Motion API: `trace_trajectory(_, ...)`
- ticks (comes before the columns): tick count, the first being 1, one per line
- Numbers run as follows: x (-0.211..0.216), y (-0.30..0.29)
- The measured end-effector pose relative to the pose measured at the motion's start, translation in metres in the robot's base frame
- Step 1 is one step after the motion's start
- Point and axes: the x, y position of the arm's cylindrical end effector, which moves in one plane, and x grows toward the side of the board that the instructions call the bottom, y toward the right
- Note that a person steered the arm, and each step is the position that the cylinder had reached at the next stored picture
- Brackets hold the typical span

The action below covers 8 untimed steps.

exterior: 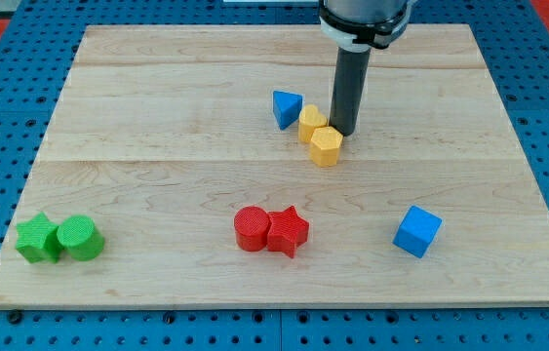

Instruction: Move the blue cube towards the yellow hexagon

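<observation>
The blue cube [417,231] lies at the view's lower right of the wooden board [157,117]. The yellow hexagon [326,146] sits near the board's middle, touching a second yellow block [311,123] up and to its left. My tip [343,132] stands right beside the yellow hexagon, at its upper right, and looks to be touching it. The tip is far from the blue cube, which lies down and to the right of it.
A blue triangular block [287,107] sits just left of the yellow blocks. A red cylinder [252,228] and a red star [288,231] touch at the bottom middle. A green block [37,239] and a green cylinder [79,237] touch at the bottom left.
</observation>
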Motion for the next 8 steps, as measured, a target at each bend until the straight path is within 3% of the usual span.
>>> trace_trajectory(1,0.001,0.017)
trace_trajectory(2,0.019,0.101)
trace_trajectory(3,0.058,0.172)
trace_trajectory(4,0.125,0.188)
trace_trajectory(5,0.192,0.181)
trace_trajectory(6,0.197,0.143)
trace_trajectory(8,0.160,0.058)
